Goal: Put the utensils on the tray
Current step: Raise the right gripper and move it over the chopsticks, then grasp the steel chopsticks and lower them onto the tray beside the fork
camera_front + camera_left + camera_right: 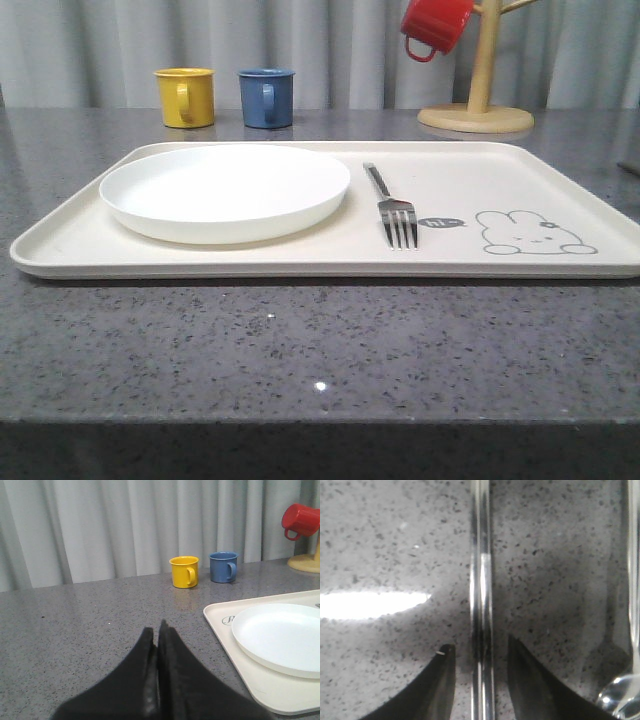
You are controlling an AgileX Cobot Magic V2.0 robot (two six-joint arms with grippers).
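Fork (396, 212) already on tray (520, 180), just right of white plate (225, 190). 1 of 3 utensils placed. Right gripper (479, 655) low over grey counter, jaws apart, straddling chopsticks (481, 580), not yet clamped. Spoon (630, 630) lies beside on counter. Left gripper (157, 640) closed, empty, idle left of tray. Chopsticks, spoon left.

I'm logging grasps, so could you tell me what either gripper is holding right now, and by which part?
Nothing. The left gripper is shut and empty; the right gripper is open astride the chopsticks on the counter, not yet closed.
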